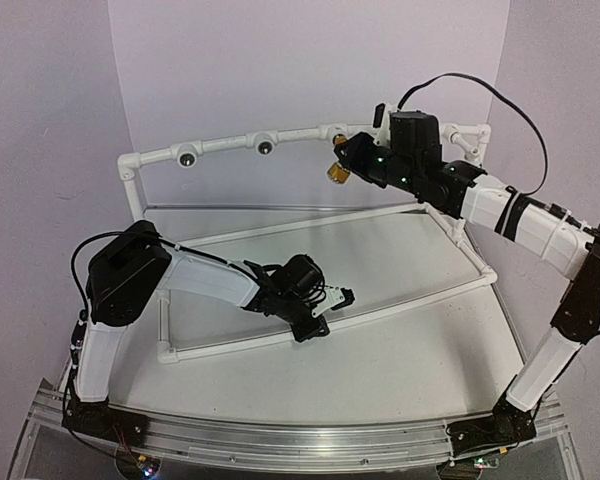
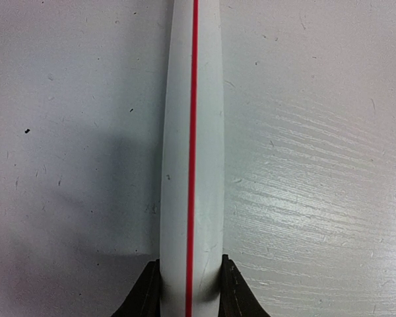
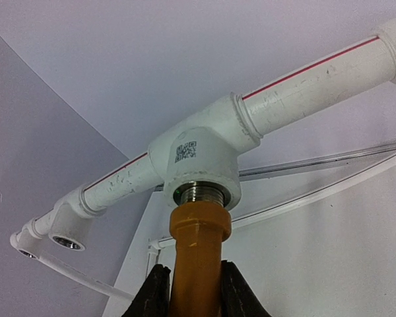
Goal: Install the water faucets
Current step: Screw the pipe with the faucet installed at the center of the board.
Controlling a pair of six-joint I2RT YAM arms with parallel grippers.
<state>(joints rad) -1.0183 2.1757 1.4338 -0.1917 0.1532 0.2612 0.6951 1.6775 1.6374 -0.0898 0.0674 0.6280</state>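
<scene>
"Where your arms are right now, is there room to move?"

"Some. My right gripper (image 3: 193,287) is up at the top rail (image 1: 225,147) of the white pipe frame (image 1: 132,188), a little right of its middle. The wall (image 1: 280,60) is just behind that rail, and the frame's corner post (image 1: 473,137) is near my arm. Below the rail there is free room down to the table (image 1: 400,350). The two other sockets (image 1: 186,157) are well apart from me, off to the left."

"And the low arm?"

"My left gripper (image 2: 190,284) is pinched on the front pipe (image 2: 208,132), with one finger touching each side. Flat table lies on both sides of it."

"Where is the tap?"

"The yellow-orange faucet (image 3: 199,231) is between my right fingers (image 3: 155,294), which squeeze it from both sides. Its long way runs straight out from my fingers and square to the rail. Its threaded end points into the round mouth of the tee socket (image 3: 201,155) and sits in it. A few threads show between the rim and the orange body."

"What does it look like?"

"It is smooth yellow-orange plastic, wider at the collar by the threads. The threads are shiny and grey. A tiny bit of green shows at their left edge. I cannot tell how deep it is in."
</scene>
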